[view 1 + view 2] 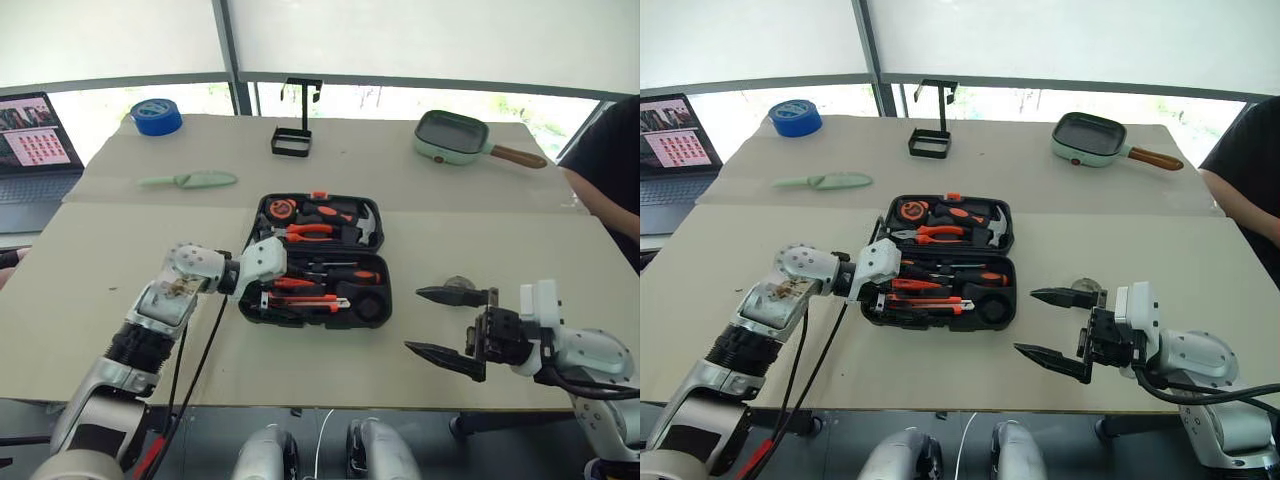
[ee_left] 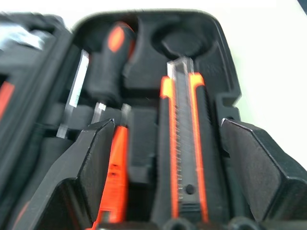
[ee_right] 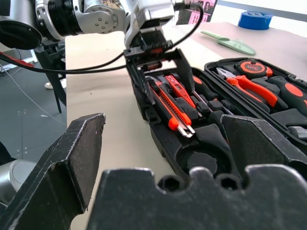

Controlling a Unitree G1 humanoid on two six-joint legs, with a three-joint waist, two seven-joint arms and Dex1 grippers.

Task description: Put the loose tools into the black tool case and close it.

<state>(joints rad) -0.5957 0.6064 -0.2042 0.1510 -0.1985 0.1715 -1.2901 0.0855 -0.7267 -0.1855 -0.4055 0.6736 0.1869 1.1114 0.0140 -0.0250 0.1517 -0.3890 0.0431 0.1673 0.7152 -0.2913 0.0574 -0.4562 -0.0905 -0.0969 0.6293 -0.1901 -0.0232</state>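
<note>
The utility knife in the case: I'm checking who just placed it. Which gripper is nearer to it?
Left. The left gripper hangs open right over the utility knife at the case's left end; the right gripper waits open beyond the case's right side.

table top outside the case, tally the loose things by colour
blue: 1, tape roll
pale green: 2, knife, pan
black: 1, wire stand
grey: 1, small roundish thing
total: 5

lab or test room: paper-covered table [image 1: 90, 300], open laptop [image 1: 30, 150], blinds on wide windows [image 1: 420, 40]
</note>
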